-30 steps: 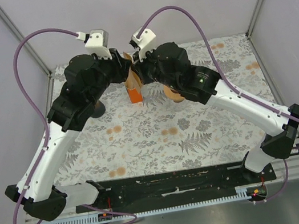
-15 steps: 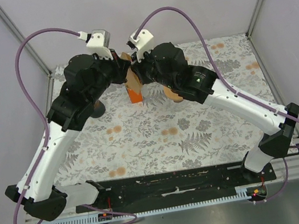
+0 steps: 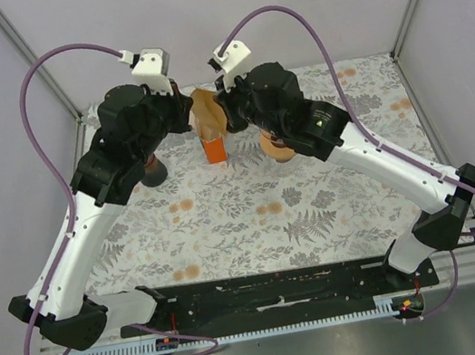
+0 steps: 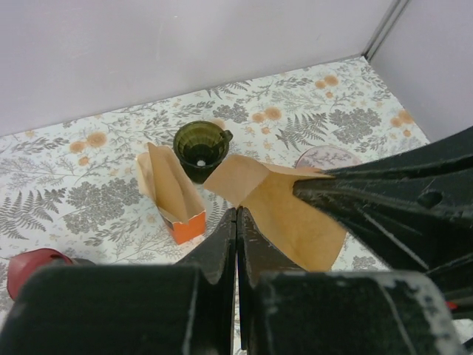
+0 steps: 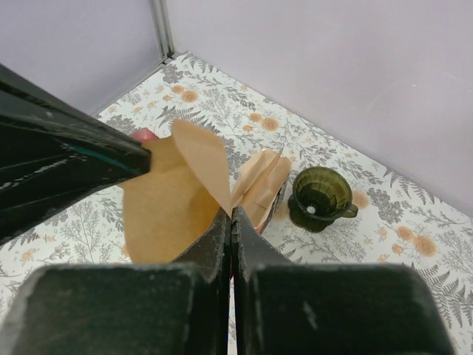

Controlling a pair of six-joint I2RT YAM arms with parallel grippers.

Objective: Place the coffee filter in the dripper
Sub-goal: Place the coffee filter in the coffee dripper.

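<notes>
Firstly, at the far left, on the grey flower-patterned table cover: a dark red round object, only partly visible. Next, towards the middle, the left gripper, with jaws pressed together on the upper left edge of the brown paper coffee filter. Lower down, standing upright on the cover, an orange cardboard box with more brown filters inside. Held up in the air between both arms, high above this box, the coffee filter itself, not touching the table and partly unfolded, with one flap bent away. Just beside the box, on its far side, the dark green glass dripper, upright, well below the filter, its small bottom hole visible. Then, coming from the right, the right gripper, also clamped tight, pinching the opposite edge of the same filter. Finally, further right in the top view, a round tan object, half hidden under the right arm; impossible to say what exactly.
</notes>
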